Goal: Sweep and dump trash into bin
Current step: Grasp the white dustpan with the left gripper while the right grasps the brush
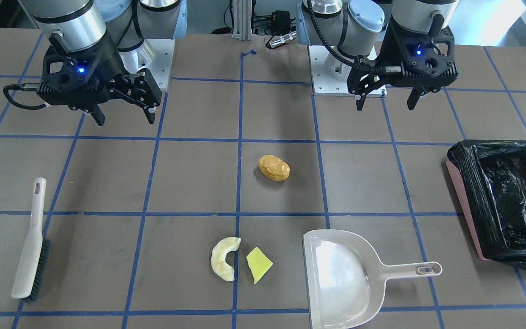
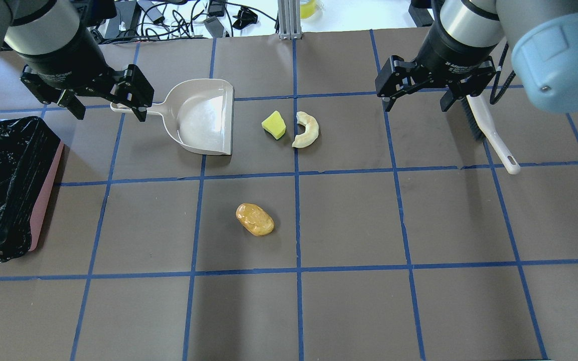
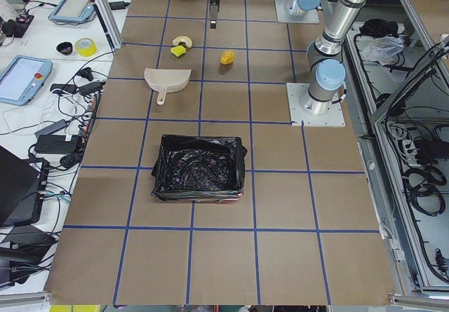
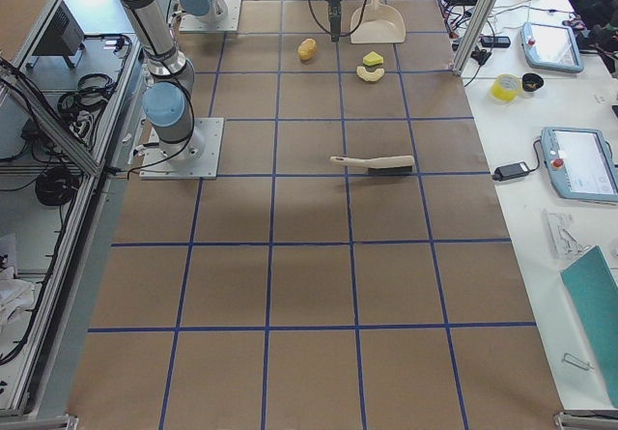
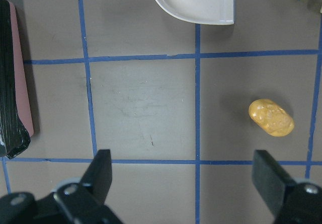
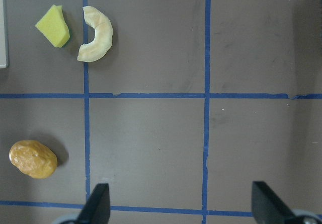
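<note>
Both jaw pairs gape wide. Bin on the left, well in from table edge; left gripper raised, lump off to its right; dustpan, wedge, crescent close together; lump alone, bare squares around; right gripper raised; brush far right.

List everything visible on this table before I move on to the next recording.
potato-shaped lump: one, orange-brown, mid-table, apart from the rest.
crescent slice: one, pale, far side from the robot, beside the wedge.
wedge: one, yellow, between crescent slice and dustpan mouth.
dustpan: one, beige, empty, on the wedge's left.
brush: one, beige with dark bristles, robot's right side.
bin: one, pink with black liner, table's left part.
table: one, brown with blue tape grid.
left tool: one, black, open, empty, raised.
right tool: one, black, open, empty, raised.
</note>
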`<move>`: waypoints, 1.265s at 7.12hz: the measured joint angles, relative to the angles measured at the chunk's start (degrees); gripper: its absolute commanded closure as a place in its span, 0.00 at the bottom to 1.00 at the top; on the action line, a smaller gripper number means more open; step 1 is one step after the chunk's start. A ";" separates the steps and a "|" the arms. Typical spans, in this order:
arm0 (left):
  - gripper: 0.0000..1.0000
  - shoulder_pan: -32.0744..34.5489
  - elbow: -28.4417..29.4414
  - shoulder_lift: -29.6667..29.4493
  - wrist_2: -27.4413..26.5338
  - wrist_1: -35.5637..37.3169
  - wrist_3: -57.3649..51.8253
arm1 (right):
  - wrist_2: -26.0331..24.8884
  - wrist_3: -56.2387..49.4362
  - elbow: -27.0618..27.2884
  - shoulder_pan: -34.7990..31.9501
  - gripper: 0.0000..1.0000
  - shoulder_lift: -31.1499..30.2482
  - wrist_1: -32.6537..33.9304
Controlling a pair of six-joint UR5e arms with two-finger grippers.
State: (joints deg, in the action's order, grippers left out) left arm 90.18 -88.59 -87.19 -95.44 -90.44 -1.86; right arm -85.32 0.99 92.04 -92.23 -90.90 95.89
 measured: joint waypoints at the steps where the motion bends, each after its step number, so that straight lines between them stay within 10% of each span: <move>1: 0.00 0.00 0.00 0.00 -0.03 0.00 0.01 | -1.38 -1.39 0.29 -0.06 0.00 -0.15 -0.30; 9: 0.00 -1.03 -0.09 -1.96 0.68 7.20 13.07 | -7.33 -13.46 2.58 7.56 0.00 8.17 3.32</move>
State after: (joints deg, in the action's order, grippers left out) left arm 89.15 -88.68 -89.15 -94.77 -83.24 11.22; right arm -92.65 -12.47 94.62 -84.67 -82.74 99.21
